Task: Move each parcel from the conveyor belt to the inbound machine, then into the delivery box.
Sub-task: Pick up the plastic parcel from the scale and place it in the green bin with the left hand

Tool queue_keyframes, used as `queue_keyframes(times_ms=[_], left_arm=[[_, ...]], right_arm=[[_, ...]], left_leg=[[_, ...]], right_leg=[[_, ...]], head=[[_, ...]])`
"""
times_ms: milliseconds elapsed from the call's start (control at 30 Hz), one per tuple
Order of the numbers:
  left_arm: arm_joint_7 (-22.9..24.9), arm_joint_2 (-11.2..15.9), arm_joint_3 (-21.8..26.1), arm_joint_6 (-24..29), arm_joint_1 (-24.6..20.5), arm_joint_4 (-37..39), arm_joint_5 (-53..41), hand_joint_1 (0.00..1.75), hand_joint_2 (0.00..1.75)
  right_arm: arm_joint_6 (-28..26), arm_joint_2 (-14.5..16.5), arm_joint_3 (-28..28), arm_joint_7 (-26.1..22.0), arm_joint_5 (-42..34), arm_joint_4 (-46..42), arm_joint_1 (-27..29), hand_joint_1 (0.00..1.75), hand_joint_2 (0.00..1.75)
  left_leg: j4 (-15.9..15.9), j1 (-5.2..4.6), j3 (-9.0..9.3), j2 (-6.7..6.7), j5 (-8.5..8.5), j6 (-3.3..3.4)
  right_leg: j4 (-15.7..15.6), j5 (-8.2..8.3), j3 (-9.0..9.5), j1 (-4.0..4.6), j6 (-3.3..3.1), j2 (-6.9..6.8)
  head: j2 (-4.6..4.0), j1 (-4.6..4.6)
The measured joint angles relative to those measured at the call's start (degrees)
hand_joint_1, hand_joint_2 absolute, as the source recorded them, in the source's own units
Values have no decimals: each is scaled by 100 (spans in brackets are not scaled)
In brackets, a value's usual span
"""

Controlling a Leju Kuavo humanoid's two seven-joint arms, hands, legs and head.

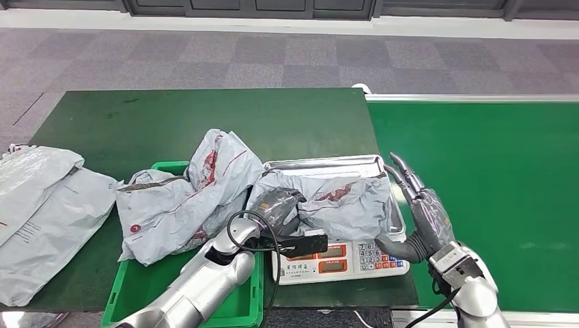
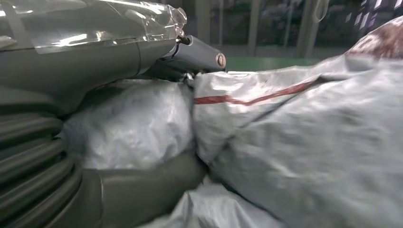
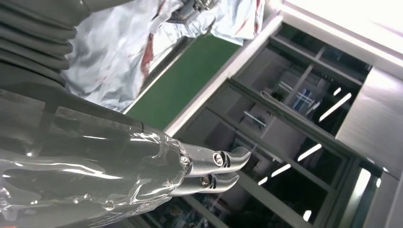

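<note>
Head view: left robot hand (image 1: 278,207) grips crinkled grey plastic parcel (image 1: 341,198) on steel scale tray (image 1: 321,164); right robot hand (image 1: 423,219) open, empty.

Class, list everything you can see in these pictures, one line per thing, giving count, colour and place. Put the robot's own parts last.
Parcel on scale: one, grey with red marks, lying on the scale's tray.
Parcel over bin: one, grey with red marks, draped across the bin.
Parcels at left: two, grey, on the table's left edge.
Scale: one, white with a steel tray, at the table's front.
Bin: one, green, left of the scale.
Table: one, dark green.
Conveyor belt: one, green, right of the table.
Left hand: grey, gripping the parcel on scale.
Right hand: grey, open, beside the scale.
</note>
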Motion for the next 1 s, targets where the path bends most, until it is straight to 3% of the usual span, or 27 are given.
queue_keyframes(times_ms=[100, 300, 500, 633, 733, 800, 900, 1000], left_arm=[[-510, 27, 73, 61, 194, -315, 270, 175, 175], [-1935, 141, 351, -249, 773, -1385, 1791, 175, 175], [-2567, 222, 573, -117, 1018, -2101, 2534, 175, 175], [-3205, 258, 761, 727, 1199, -2695, 3588, 175, 175], [-3315, 485, 733, 2399, 1317, -3566, 4120, 175, 175], [-3333, 675, 686, 3282, 1391, -4166, 3859, 175, 175], [-3338, 792, 829, 3577, 1617, -4868, 2968, 175, 175], [-3307, 804, 1325, 3595, 1837, -5150, 1971, 175, 175]], right_arm=[[144, 32, -86, 0, 48, -87, 117, 0, 0], [278, 110, -295, 0, 128, -164, 191, 0, 0], [207, 161, -381, 0, 145, -164, 186, 0, 0], [87, 172, -390, 0, 103, -164, 190, 0, 0], [-36, 172, -403, 0, -8, -164, 218, 0, 0], [-122, 169, -416, 0, -65, -164, 245, 0, 0], [-213, 168, -473, 0, -84, -181, 320, 0, 0], [-216, 173, -611, -1, -46, -325, 503, 0, 0]], left_leg=[[0, 0, 17, 0, 4, 0], [0, 1, -16, -3, 4, 0], [0, 0, -31, -2, 4, 1], [1, 0, -34, 0, 5, 1], [0, 3, -35, 7, 5, 0], [0, 5, -37, 5, 5, 0], [-1, 7, -39, -6, 4, 0], [-1, 5, -41, -1, 1, -3]], right_leg=[[3, 2, -3, 0, -1, 0], [4, 0, -37, 0, -1, 1], [3, 1, -51, -1, -1, 1], [4, 4, -56, 0, -2, 2], [4, 3, -63, 4, -3, 5], [4, 2, -63, 6, -5, 4], [4, -4, -60, 6, -7, -2], [4, -5, -62, 3, -7, 1]], head=[[0, 0], [0, 1], [0, 1], [0, 0], [0, 0], [0, 0], [0, 1], [0, 1]])
